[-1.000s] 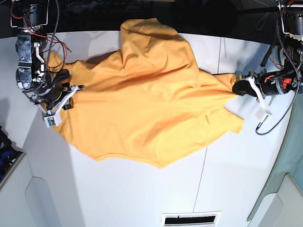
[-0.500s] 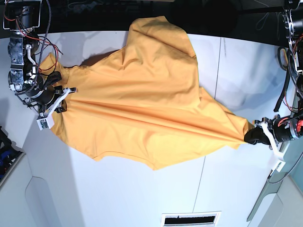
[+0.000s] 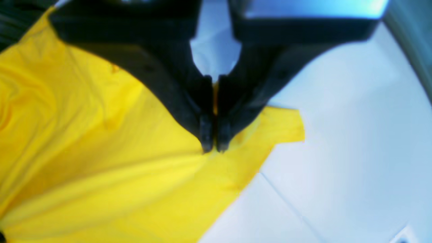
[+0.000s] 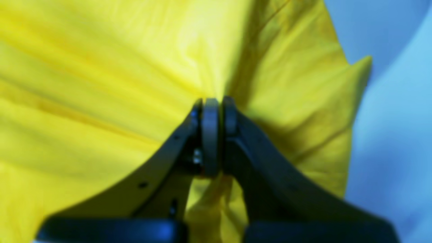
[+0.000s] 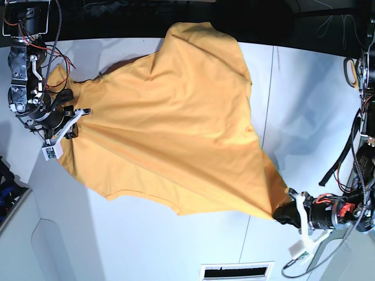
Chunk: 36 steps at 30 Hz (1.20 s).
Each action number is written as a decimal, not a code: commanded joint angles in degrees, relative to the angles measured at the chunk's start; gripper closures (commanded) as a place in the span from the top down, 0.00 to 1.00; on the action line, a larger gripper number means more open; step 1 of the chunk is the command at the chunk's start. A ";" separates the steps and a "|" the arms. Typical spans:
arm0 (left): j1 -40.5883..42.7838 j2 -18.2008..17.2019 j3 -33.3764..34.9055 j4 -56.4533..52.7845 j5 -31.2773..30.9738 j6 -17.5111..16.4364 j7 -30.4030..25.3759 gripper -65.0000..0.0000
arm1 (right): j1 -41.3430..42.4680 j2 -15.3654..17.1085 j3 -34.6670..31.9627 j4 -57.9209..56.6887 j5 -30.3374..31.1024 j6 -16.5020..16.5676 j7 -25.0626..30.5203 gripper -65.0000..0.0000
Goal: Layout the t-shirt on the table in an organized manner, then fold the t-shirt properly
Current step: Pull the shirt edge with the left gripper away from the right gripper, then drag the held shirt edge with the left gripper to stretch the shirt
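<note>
Stretching across the white desk (image 5: 176,240), the orange-yellow t-shirt (image 5: 170,129) runs from the base view's upper left down to its lower right, pulled taut between two arms. The right tool (image 5: 75,117) sits at the upper-left end of the cloth, jaws closed on the t-shirt; the right wrist view shows the dark fingers (image 4: 229,114) pinched together with fabric gathered between them and creases fanning away from the grip. The left tool (image 5: 287,213) sits at the lower-right end, also clamped on the t-shirt; the left wrist view shows its fingertips (image 3: 206,135) pressed together on a narrow fold near one corner of the cloth. Tension lines run through the fabric from one grip to the other. One lobe of the t-shirt reaches up to the far edge of the desk. A thin dark seam line (image 5: 266,117) crosses the desk beside the cloth. No lettering is visible on the upper side.
</note>
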<state>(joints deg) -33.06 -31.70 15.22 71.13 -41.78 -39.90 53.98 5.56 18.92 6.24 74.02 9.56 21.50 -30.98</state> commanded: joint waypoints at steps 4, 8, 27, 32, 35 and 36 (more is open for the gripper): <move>-1.29 3.34 7.08 0.52 0.98 0.81 -6.88 0.00 | 0.90 -0.46 0.48 0.76 0.15 -0.31 0.74 0.00; -0.57 11.26 9.51 -0.63 0.96 0.87 -7.04 0.00 | 0.87 -2.58 0.48 0.76 0.92 -0.26 0.72 0.00; 5.40 12.37 -9.20 -2.12 0.07 5.53 -4.96 0.47 | 0.44 -4.81 0.50 0.76 0.96 -0.28 0.57 0.00; 11.74 11.72 -15.30 -2.56 -0.52 4.17 -6.38 0.50 | 0.94 -4.81 0.48 0.76 2.89 -0.26 0.68 0.00; 15.67 11.89 -15.23 -2.71 -0.63 3.26 -8.44 0.57 | 0.57 -4.83 0.48 0.76 3.50 -0.26 0.57 0.00; 16.96 11.89 -15.23 -2.71 -0.28 3.28 -10.03 0.57 | 0.44 -4.85 0.48 0.76 3.50 -0.26 0.55 0.00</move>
<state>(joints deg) -14.90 -19.05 0.36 67.70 -41.30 -35.88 44.53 5.26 13.61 6.48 73.97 12.47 21.19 -31.33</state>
